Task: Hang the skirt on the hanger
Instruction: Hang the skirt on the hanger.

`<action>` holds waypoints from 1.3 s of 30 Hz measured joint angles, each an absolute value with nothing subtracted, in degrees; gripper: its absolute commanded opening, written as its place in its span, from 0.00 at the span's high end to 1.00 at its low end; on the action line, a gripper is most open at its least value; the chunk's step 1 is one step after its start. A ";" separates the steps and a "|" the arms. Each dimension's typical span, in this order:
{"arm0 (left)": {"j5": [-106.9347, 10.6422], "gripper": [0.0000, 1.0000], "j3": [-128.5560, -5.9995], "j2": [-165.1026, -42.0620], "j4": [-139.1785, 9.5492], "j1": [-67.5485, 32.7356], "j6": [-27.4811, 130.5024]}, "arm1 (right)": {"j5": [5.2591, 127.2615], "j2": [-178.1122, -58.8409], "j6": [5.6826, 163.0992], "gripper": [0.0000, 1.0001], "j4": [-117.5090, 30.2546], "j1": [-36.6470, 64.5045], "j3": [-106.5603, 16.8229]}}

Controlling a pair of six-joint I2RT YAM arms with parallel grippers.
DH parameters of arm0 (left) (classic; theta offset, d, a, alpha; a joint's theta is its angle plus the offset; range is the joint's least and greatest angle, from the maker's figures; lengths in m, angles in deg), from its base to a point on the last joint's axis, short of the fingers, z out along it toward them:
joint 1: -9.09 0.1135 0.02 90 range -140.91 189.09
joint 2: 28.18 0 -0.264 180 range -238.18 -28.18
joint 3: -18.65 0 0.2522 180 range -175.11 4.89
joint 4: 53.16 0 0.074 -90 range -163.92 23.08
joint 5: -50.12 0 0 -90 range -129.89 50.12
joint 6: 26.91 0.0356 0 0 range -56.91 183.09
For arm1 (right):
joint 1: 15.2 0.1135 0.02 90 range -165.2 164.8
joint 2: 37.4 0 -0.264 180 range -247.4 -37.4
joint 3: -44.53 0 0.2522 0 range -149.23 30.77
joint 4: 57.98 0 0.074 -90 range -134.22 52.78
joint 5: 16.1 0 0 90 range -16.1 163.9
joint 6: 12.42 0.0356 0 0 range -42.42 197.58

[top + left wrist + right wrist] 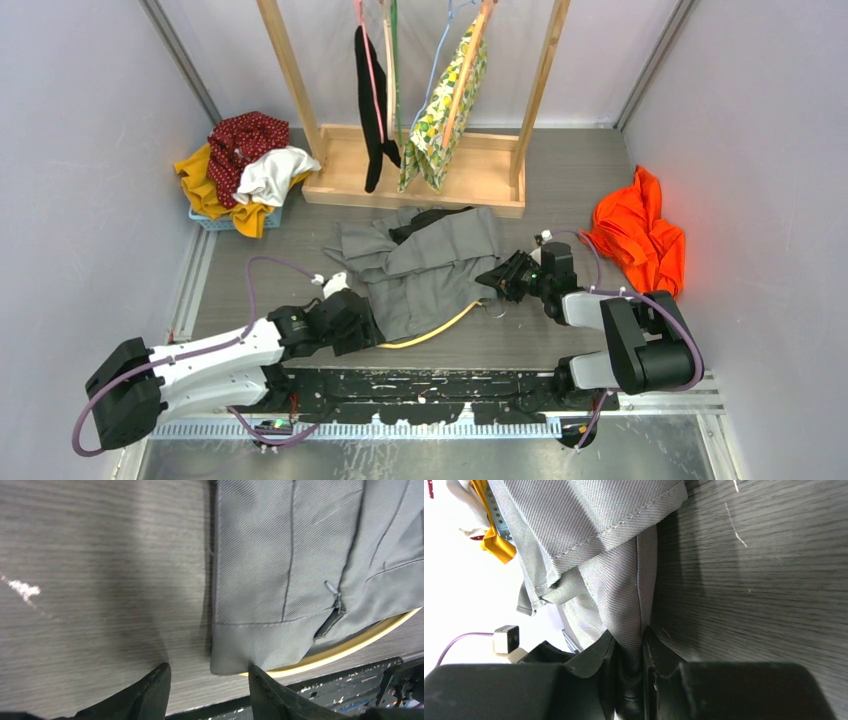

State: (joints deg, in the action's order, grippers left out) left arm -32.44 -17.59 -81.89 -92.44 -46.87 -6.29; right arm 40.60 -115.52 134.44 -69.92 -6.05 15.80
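The grey skirt point(425, 265) lies flat on the table in front of the wooden rack. A yellow hanger point(440, 329) sticks out from under its near edge; it also shows in the left wrist view point(350, 647). My right gripper point(503, 277) is shut on the skirt's right edge point(629, 600), cloth pinched between the fingers. My left gripper point(365, 325) is open at the skirt's near left corner point(235, 650), one fingertip point(257, 677) touching the hem, the other over bare table.
A wooden rack point(415, 180) at the back holds hanging clothes on hangers. A basket of clothes point(240, 175) sits at the back left. An orange garment point(640, 235) lies at the right. A black mounting rail point(430, 385) runs along the near edge.
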 measured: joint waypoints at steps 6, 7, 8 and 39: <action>-32.64 0.44 -18.35 -84.32 -90.93 -46.02 -5.18 | 40.58 -115.52 134.42 0.99 -69.94 -6.05 15.83; -32.62 0.45 -18.35 -84.32 -90.86 -45.89 -5.11 | 40.60 -115.52 134.42 0.99 -69.94 -6.05 15.85; -32.55 0.45 -18.35 -84.32 -90.84 -45.78 -5.00 | 40.60 -115.52 134.39 0.99 -69.96 -6.05 15.91; -33.23 1.00 -21.46 -89.63 -88.66 -44.62 -1.35 | 40.34 -116.66 134.15 0.99 -71.38 -6.14 16.57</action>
State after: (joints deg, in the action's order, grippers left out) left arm -33.23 -21.46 -89.63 -88.66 -44.62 -1.35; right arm 40.34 -116.66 134.15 -71.38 -6.14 16.57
